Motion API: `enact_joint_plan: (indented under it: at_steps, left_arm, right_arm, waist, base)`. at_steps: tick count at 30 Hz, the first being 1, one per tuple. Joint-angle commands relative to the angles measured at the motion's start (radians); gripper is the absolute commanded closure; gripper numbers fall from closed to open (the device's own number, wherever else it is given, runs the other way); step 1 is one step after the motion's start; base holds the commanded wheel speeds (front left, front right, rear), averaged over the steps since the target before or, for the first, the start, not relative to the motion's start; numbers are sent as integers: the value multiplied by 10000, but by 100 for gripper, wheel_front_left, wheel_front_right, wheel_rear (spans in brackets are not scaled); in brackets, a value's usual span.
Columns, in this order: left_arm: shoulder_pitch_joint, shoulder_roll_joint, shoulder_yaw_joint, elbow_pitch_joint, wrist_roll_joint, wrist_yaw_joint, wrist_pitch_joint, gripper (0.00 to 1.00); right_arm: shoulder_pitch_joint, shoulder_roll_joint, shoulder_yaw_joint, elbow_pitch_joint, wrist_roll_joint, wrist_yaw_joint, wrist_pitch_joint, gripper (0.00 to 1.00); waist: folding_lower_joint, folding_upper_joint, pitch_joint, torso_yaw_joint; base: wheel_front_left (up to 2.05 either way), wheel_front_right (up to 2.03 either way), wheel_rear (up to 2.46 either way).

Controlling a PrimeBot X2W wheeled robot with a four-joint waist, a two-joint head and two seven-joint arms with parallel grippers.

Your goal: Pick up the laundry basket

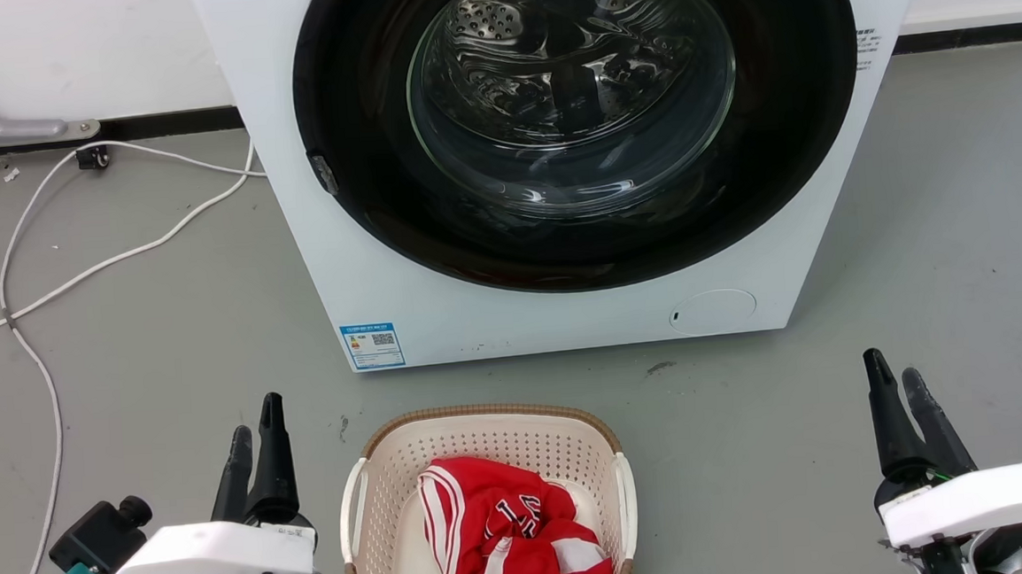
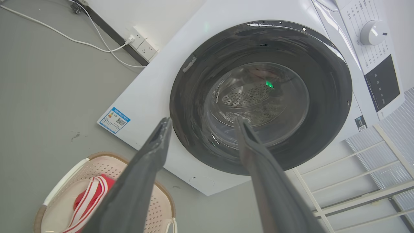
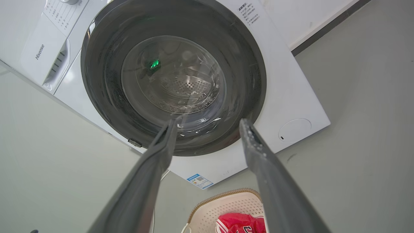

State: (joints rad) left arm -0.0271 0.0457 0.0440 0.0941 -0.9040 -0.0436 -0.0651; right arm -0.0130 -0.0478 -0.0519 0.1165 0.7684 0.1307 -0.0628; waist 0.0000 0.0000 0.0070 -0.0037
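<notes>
Floor [image 1: 959, 206]: spread smooth, matt and grey, flecked with a few dark scuffs.

Washer [image 1: 386, 268]: stood on that floor as a glossy white box, by far the biggest thing in sight. Bore "Hisense" [image 3: 39, 51] in grey on the drawer front, a white round dial [image 2: 371, 32] above a black display panel [image 2: 383, 81], and a blue label [image 1: 373, 345] with a QR code at the lower left corner. Bore also a round flap [image 1: 713, 311] at the lower right and small print at the upper right, too fine to read.

Door [image 1: 575, 105]: round and shut, with a broad shiny black ring around bulging clear glass. Showed a perforated steel drum behind the glass, with a green glint [image 2: 269, 84] in the reflection.

Laundry basket [image 1: 485, 444]: sat on the floor just in front of the washer, between the two grippers and apart from both. Looked small and rounded-rectangular, of cream-white plastic pierced by rows of little holes. Wore a brown woven-look band around the rim and a thin white loop handle [image 1: 352, 510] on each short side. Held a crumpled red garment [image 1: 508, 536] with white stripes and white lettering too folded to read.

Left gripper [image 1: 255, 418]: hung near the basket's left handle without touching, its two long dark matt fingers spread apart in the left wrist view.

Right gripper [image 1: 892, 366]: hung well off to the basket's right, fingers likewise parted in the right wrist view.

White cable [image 1: 119, 258]: trailed in loose curves over the floor left of the washer, up to a wall socket [image 2: 142, 45].
</notes>
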Motion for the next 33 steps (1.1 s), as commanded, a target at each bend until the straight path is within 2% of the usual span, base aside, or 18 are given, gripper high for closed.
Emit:
enact_joint_plan:
  at_steps: [1, 13, 14, 33]
  left_arm:
    - [-11, 40, -18, -224, 389, -22, -111, 0]
    - [151, 44, -185, -398, 1837, 35, -456, 0]
    - [186, 45, -235, -413, 2221, 66, -548, 0]
    - [408, 49, -431, -490, 4206, 230, -1023, 0]
  right_arm:
    - [11, -29, 41, -215, -409, 1, -125, 0]
    - [177, -31, 109, -425, -1942, 1, -472, 0]
    - [225, -31, 118, -471, -2322, 1, -561, 0]
    - [466, -34, 153, -677, -4408, 1, -1054, 0]
  waist:
    - [0, 0, -2, -3]
    - [0, 0, -4, 9]
    - [0, 0, -11, 10]
    - [0, 0, -24, -19]
  base:
    - [0, 0, 0]
    - [0, 0, 0]
    - [0, 0, 0]
    - [0, 0, 0]
